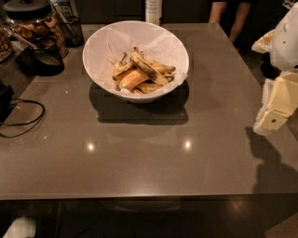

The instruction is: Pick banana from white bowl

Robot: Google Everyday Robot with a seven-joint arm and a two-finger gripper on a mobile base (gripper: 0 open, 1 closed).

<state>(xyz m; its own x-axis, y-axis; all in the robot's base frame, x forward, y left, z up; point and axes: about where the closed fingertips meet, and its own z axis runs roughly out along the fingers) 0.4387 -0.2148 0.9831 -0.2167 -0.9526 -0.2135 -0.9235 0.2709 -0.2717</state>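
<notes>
The white bowl, wide and lined with crinkled white paper, stands on the brown table at the back centre. It holds a pile of bananas. The banana, long, dull yellow with dark brown blotches, lies diagonally on top of the cleaner orange-yellow ones. My gripper, cream-coloured, hangs at the right edge of the view, over the table's right side. It is well to the right of the bowl, nearer to me than it, and holds nothing that I can see.
A dark glass jar of snacks, a black mesh cup and a black dish stand at the back left. A black cable loops on the left. A white bottle stands behind the bowl. A person stands beyond the table.
</notes>
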